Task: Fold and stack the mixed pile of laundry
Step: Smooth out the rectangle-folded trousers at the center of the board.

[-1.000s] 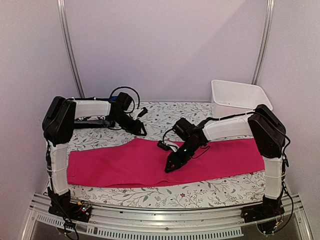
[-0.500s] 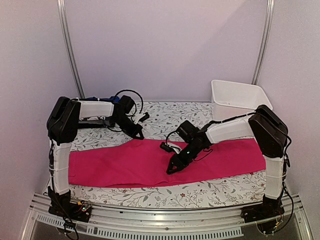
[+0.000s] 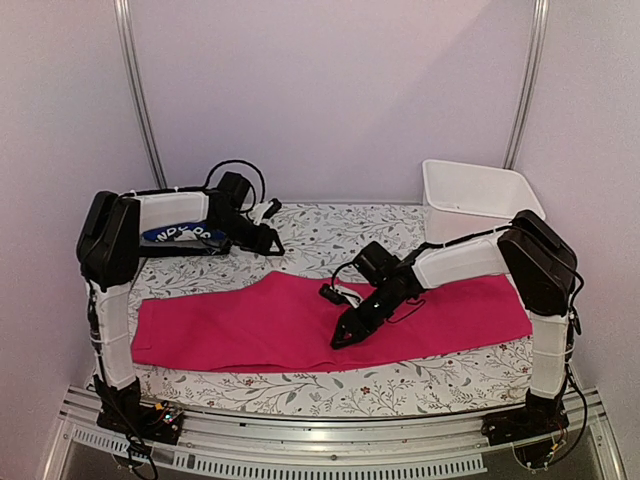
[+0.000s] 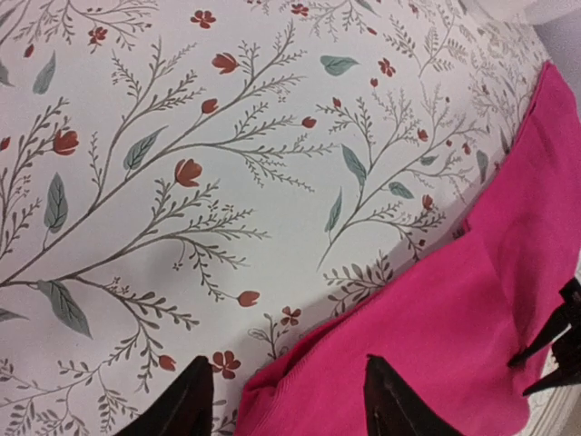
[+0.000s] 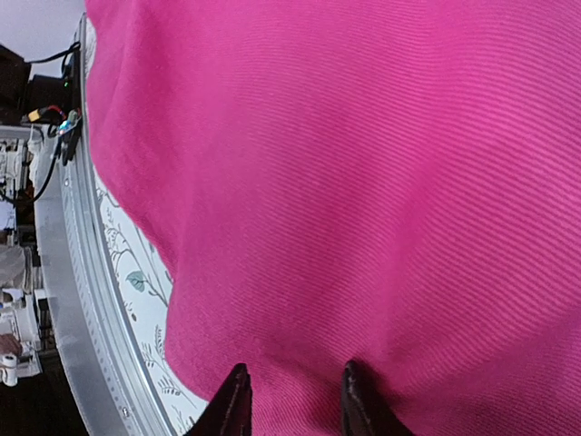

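Pink garment [image 3: 240, 325] flat under R gripper [image 3: 341, 341]

Lab booth: white walls [image 3: 330, 100], aluminium frame [image 3: 330, 432]

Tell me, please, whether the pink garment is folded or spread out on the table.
Spread out: the pink garment lies flat and long across the floral covering. Whether it is doubled lengthwise, cannot tell.

Magenta-pink garment [image 3: 290, 325] spread flat (lengthwise), blue printed garment [image 3: 180, 233] far left
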Robot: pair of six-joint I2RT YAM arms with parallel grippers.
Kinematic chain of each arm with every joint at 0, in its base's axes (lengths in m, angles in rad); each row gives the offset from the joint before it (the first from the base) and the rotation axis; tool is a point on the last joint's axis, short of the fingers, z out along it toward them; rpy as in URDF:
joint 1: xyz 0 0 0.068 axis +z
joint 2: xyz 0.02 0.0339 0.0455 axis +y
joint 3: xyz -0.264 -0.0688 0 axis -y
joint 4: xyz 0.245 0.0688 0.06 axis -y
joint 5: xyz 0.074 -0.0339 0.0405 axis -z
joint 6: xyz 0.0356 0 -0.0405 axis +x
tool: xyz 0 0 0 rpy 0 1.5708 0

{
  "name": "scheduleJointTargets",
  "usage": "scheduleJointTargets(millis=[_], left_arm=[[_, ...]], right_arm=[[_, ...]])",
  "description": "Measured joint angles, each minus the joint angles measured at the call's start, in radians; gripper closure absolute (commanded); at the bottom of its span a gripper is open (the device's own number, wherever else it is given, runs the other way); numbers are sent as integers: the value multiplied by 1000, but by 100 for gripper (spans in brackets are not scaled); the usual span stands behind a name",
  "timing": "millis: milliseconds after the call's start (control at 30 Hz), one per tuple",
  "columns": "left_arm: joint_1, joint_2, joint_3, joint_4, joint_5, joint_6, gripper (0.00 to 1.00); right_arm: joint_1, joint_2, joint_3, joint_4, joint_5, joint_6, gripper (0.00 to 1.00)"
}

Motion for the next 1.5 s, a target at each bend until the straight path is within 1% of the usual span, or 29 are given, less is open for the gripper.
scheduleJointTargets(millis=[67,167,300,367,433,500,633,733,800,933,1033,1133,1233,1300,1367,1433,1500], left_arm=[[10,-29,-43,45,-15,-34,31],[14,-147,-189,82,-18,-81,25],[-2,-351,-379,106,-7,-149,24],[-34,-446,-460,112,1,-187,25],[-89,-514,-531,116,3,-225,25],[-165,-550,-602,116,4,-269,26],[-259,-550,-724,113,0,-366,30],[-258,-549,-799,85,-30,-434,30],[-240,-548,-832,68,-61,-478,27],[-172,-539,-819,59,-67,-561,25],[-45,-499,-781,58,-40,-601,24],[108,-419,-691,56,-45,-612,19],[188,-318,-562,52,-83,-579,15],[217,-248,-470,37,-81,-552,9],[227,-211,-395,31,-88,-525,5],[232,-219,-360,39,-101,-506,2],[241,-264,-365,40,-103,-503,2]], right_arm=[[3,0,17,-14,-3,2,55],[10,0,55,-66,17,7,53],[14,-16,111,-131,52,7,56],[13,-39,134,-151,65,7,58],[13,-61,146,-163,72,4,62],[13,-76,147,-175,75,1,65],[13,-69,134,-193,80,-2,71],[11,-45,109,-198,84,8,73],[7,-27,70,-200,87,19,73],[-13,-21,37,-186,55,51,72],[-27,-12,42,-176,47,78,72],[-51,44,111,-185,9,116,72],[-92,111,195,-167,-29,153,72],[-125,126,203,-157,-52,167,71],[-157,126,193,-141,-54,172,71],[-193,106,150,-113,-66,171,71],[-232,66,79,-85,-72,170,71]])
